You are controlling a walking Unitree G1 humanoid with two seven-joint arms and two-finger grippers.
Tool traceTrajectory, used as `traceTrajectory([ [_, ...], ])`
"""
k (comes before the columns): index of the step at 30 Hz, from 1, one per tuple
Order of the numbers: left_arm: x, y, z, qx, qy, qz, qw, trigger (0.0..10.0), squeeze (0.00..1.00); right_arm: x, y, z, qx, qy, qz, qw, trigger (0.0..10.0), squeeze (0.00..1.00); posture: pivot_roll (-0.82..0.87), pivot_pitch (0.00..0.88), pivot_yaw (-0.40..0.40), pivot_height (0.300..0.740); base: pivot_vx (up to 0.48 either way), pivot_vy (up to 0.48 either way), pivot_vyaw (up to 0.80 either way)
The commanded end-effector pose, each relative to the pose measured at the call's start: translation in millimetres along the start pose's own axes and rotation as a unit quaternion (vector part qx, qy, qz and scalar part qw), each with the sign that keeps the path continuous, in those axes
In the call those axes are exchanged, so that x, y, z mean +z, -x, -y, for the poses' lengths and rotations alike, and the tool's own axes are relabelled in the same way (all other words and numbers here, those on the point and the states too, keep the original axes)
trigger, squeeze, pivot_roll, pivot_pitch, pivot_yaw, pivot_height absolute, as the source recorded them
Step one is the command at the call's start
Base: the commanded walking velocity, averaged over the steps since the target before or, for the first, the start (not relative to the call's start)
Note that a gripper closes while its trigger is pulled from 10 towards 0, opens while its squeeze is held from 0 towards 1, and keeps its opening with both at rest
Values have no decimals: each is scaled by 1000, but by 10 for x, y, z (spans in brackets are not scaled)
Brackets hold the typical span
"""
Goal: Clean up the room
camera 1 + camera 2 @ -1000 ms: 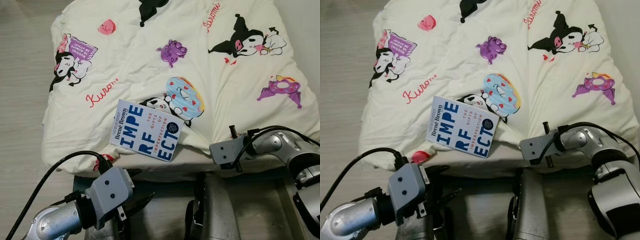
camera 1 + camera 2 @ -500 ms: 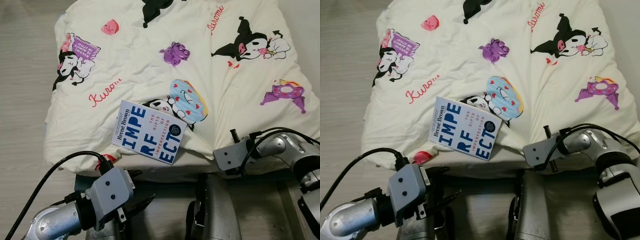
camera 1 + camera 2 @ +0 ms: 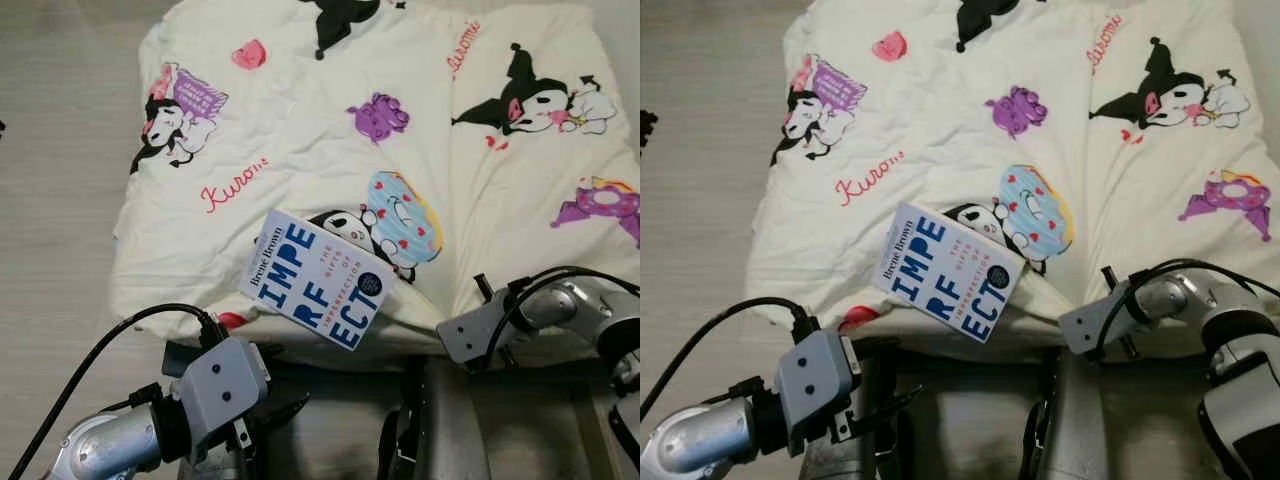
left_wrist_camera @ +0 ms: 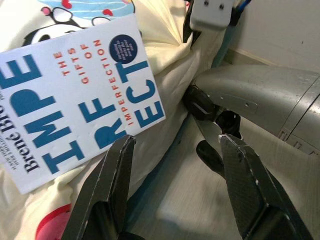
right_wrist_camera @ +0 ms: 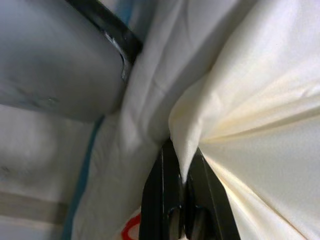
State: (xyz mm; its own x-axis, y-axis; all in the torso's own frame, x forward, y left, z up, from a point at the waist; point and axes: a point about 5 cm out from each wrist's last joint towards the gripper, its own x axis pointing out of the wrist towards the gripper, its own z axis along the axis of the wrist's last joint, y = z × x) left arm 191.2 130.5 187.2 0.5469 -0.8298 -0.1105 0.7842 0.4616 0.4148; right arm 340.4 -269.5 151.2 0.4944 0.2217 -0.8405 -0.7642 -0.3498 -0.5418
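- Duvet (image 3: 330, 110), cream with cartoon prints and red script, lies spread on a bed above a pale wood floor (image 3: 50, 150); its near edge is bunched up in front of the robot.
- Book (image 3: 318, 279), white cover with large blue letters and a dark round badge, rests tilted on the duvet close to the near edge, just below a blue doughnut print (image 3: 402, 212).
- Left gripper (image 4: 175, 150) hovers low at the near edge of the duvet, just short of the book; fingers (image 4: 112, 175) spread wide apart, nothing between them.
- Left wrist view: book's lower corner sits just beyond the spread fingertips, not touching them; a grey robot leg (image 4: 260, 95) shows beside the duvet edge.
- Right gripper (image 5: 181, 170) is at the duvet's near edge, to the right of the book; fingers clenched on a pinched fold of the cream fabric.
- Right wrist view: fabric fold rises from between the two closed black fingers (image 5: 160, 185); creases radiate from the pinch.
- Right arm (image 3: 560, 305) reaches in from the right, its grey wrist block against the duvet edge.
- Book and right gripper are apart, with a bulge of duvet between them.
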Motion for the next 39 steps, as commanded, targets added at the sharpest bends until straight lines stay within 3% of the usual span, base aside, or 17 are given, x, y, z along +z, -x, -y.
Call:
traceTrajectory([
  [1, -26, 35, 38, -12, 4, -15, 1000, 10000, 0, -368, -5, -712, 140, -41, -112, 983, 0, 0, 102, 510, 36, 566, 0, 0, 0],
  [6, -29, 42, 32, -13, 3, -17, 1000, 10000, 0, -476, 65, -745, 135, -62, -148, 978, 0, 0, 101, 510, 38, 566, 0, 0, 0],
  [12, -30, 38, 24, -13, 2, -16, 1000, 10000, 0, -465, 66, -724, 120, -72, -138, 981, 0, 0, 101, 508, 42, 566, 0, 0, 0],
  [13, -31, 32, 19, -12, 1, -16, 1000, 10000, 0, -430, 50, -672, 95, -82, -119, 985, 10000, 373, 100, 508, 43, 566, 0, 0, 0],
  [15, -32, 28, 16, -11, 1, -15, 1000, 10000, 0, -407, 38, -636, 77, -87, -108, 987, 10000, 373, 100, 508, 43, 566, 0, 0, 0],
  [16, -32, 25, 14, -11, 1, -15, 1000, 10000, 0, -391, 29, -605, 64, -93, -100, 989, 10000, 1000, 100, 508, 43, 566, 0, 0, 0],
  [21, -34, 22, 14, -10, 1, -14, 1000, 10000, 0, -340, 6, -525, 45, -80, -86, 992, 10000, 1000, 100, 506, 43, 566, 0, 0, 0],
  [22, -35, 22, 13, -10, 1, -14, 1000, 10000, 0, -331, 2, -514, 43, -79, -83, 993, 10000, 118, 101, 505, 43, 566, 0, 0, 0],
  [23, -35, 22, 10, -9, 1, -14, 1000, 10000, 0, -322, 4, -503, 42, -89, -75, 992, 10000, 0, 101, 505, 43, 566, 0, 0, 0],
  [31, -32, 27, -11, -7, -1, -14, 1000, 10000, 0, -307, 128, -394, 56, -139, -25, 988, 10000, 0, 102, 503, 43, 566, 0, 0, 0],
  [33, -30, 26, -10, -7, -2, -13, 1000, 10000, 0, -367, 326, -255, 65, -153, -15, 986, 10000, 0, 97, 505, 42, 566, 0, 0, 0],
  [37, -29, 25, -5, -8, -1, -12, 1000, 10000, 0, -393, 423, -188, 67, -162, -10, 984, 10000, 0, 97, 506, 43, 566, 0, 0, 0],
  [39, -30, 22, 15, -12, 1, -12, 1000, 10000, 0, -410, 584, -72, 72, -198, 20, 977, 10000, 0, 95, 506, 44, 566, 0, 0, 0],
])
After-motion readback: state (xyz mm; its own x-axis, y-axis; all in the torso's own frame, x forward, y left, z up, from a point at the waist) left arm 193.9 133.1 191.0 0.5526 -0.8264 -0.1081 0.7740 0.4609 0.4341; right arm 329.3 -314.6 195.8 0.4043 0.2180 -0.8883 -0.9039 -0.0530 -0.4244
